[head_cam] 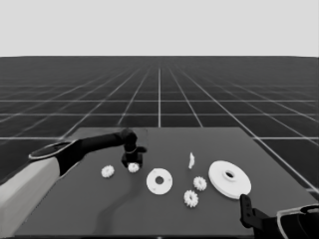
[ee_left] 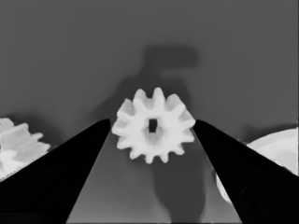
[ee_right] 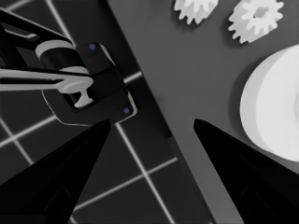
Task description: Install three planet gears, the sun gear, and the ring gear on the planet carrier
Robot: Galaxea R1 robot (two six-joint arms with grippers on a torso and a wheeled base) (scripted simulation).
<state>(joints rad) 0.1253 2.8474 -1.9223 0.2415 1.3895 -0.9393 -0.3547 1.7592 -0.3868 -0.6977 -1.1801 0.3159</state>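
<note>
So the left gripper (head_cam: 132, 160) is out over the left half of the table (head_cam: 99, 209), hanging right above one of the planet gears (head_cam: 133, 168). In the left wrist view that gear (ee_left: 153, 125) sits dead centre in the gap between the two fingers (ee_left: 70, 163), and the jaws are spread wide with a fingertip against each side of the teeth, gripping it as far as I can see. The gear casts a shadow on the table, but I can't really tell if it's resting there or slightly up. A second planet gear (head_cam: 107, 171) lies just outside the jaws on the side toward the table's left end, and it peeks in at the edge of the wrist view too (ee_left: 16, 144). On the other side of the jaws, close by, is the smaller round part (head_cam: 159, 181), the planet carrier, lying flat with nothing on it. Past that are two more gears (head_cam: 200, 183) and (head_cam: 190, 198), a thin white piece (head_cam: 191, 160), and then the larger round part (head_cam: 229, 179), the ring gear, well away from the left jaws. The right gripper (head_cam: 245, 211) is parked at the table's near right corner, jaws apart with nothing between them, and the ring gear (ee_right: 275, 112) is just off to one side of them.
</note>
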